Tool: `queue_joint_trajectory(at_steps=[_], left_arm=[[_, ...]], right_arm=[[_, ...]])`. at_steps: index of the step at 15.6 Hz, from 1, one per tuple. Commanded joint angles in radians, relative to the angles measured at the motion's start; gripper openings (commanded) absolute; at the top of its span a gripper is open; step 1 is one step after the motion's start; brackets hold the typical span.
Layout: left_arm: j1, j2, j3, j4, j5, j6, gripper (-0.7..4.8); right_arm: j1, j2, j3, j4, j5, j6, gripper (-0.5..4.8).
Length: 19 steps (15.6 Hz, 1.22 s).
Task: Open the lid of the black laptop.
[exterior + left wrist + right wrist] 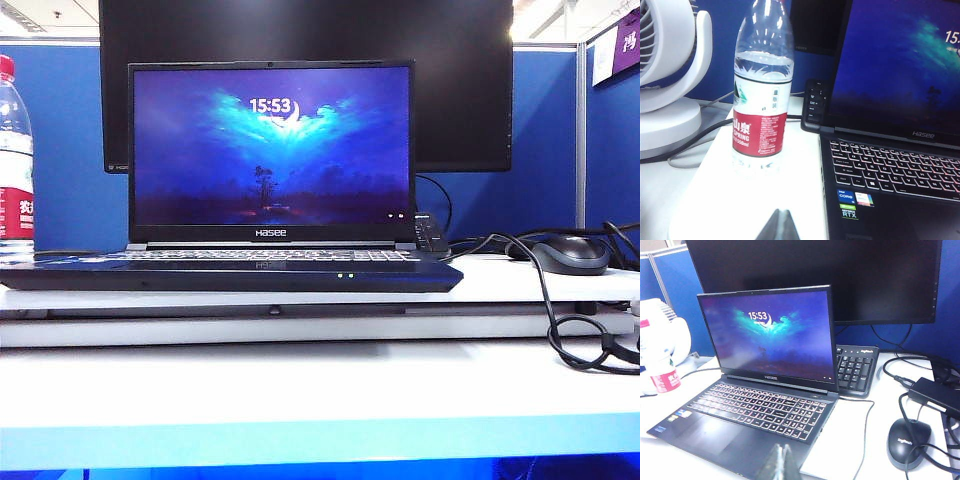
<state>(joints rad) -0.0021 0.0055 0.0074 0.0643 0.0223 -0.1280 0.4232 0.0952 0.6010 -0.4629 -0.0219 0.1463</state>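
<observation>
The black laptop (230, 272) sits on a white platform, its lid (270, 150) standing upright with the lit blue screen showing 15:53 and "Hasee". The lid (771, 337) and backlit keyboard (760, 407) show in the right wrist view. My right gripper (781, 457) is shut, empty, above the laptop's front right corner. In the left wrist view my left gripper (779, 222) is shut, empty, over the white platform left of the laptop (890, 170). Neither gripper shows in the exterior view.
A water bottle (762, 90) stands left of the laptop, with a white fan (667, 80) beyond it. Behind the laptop are a large monitor (480, 80) and a black desktop keyboard (855, 367). A mouse (907, 440) and cables (575, 320) lie to the right.
</observation>
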Motion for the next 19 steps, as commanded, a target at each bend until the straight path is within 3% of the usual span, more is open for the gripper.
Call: queue_joint_trajectory(at_steps=[1,3,5,6,10,19], left_arm=[[-0.001,-0.002,0.000,0.011,0.000,-0.003,-0.04],[-0.001,-0.002,0.000,0.011,0.000,-0.003,-0.04],[-0.001,-0.002,0.000,0.009,0.001,-0.003,-0.04],[-0.001,-0.002,0.000,0.009,0.000,-0.003,-0.04],[-0.001,-0.002,0.000,0.003,0.000,-0.003,-0.04],[-0.001,-0.002,0.000,0.003,0.000,-0.003,-0.04]], right_arm=[[-0.021,-0.008,-0.037,-0.021,0.070,-0.138,-0.01],[-0.163,-0.026,-0.209,0.122,0.233,-0.156,0.00],[-0.308,-0.026,-0.383,0.337,0.159,-0.093,-0.01],[-0.332,-0.026,-0.433,0.405,0.125,-0.086,0.00],[-0.374,-0.040,-0.596,0.596,0.120,-0.060,0.00],[-0.378,-0.094,-0.600,0.597,0.094,-0.064,-0.01]])
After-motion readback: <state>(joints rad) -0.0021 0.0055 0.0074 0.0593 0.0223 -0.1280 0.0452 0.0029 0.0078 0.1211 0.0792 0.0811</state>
